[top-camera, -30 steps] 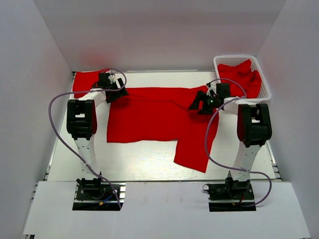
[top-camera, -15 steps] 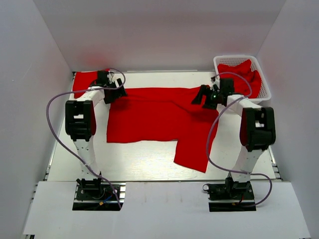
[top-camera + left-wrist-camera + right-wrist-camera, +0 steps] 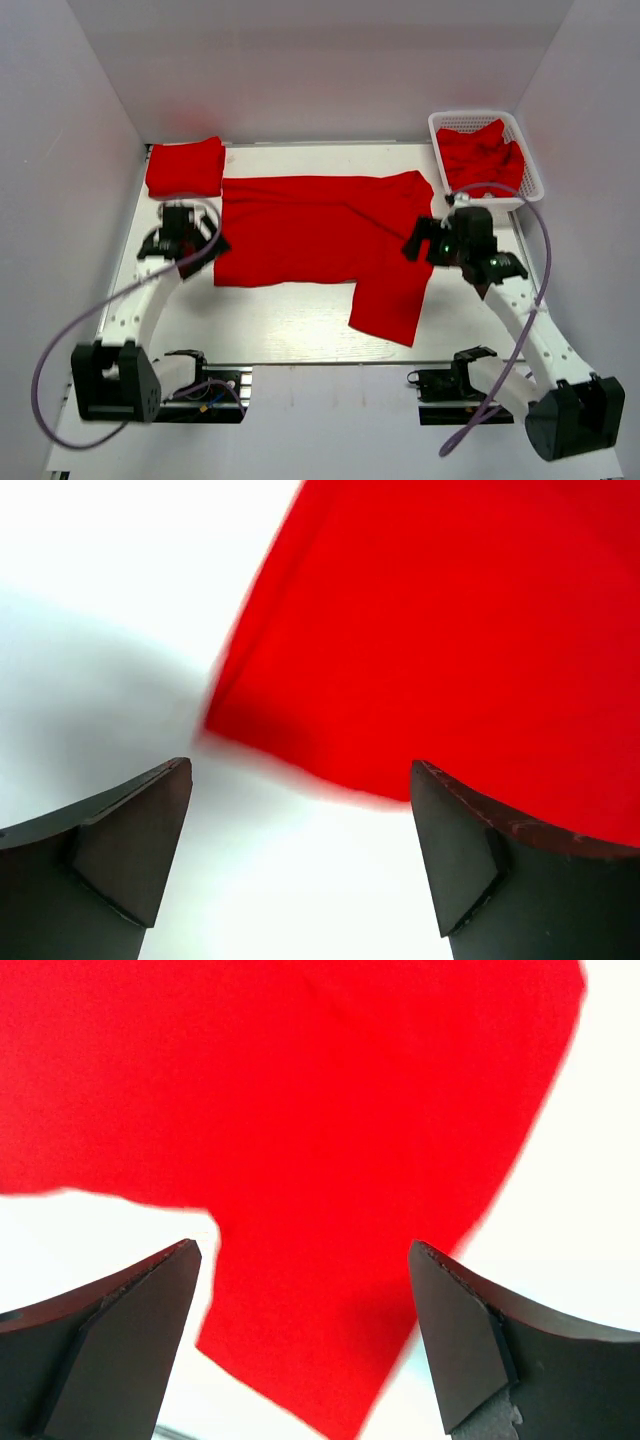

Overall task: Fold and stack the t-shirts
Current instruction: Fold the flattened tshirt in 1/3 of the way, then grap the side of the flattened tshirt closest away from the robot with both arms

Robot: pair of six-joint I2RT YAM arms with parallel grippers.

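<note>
The table [image 3: 280, 325] holds the same things as a second ago, but the arms have changed a lot: both have drawn back from the far edge of the partly folded shirt [image 3: 310, 225] and dropped their elbows low toward the bottom of the frame. That shirt lies flat across the middle of the picture where it was, with one flap running down toward the lower right. It looks partly folded, its far side already turned in, so I'd say the spreading is finished and another fold comes next. The basket [image 3: 530, 165] in the upper right has another red shirt [image 3: 485, 155] bunched in it, waiting its turn. The folded shirt [image 3: 185, 166] in the upper left, half hidden by the left arm a moment ago, now shows whole as the start of the stack. The left gripper [image 3: 300, 770] hangs by the partly folded shirt's left edge near its lower corner, jaws wide and holding nothing. The right gripper [image 3: 303, 1247] is over the cloth on the right side, likewise wide and empty.
</note>
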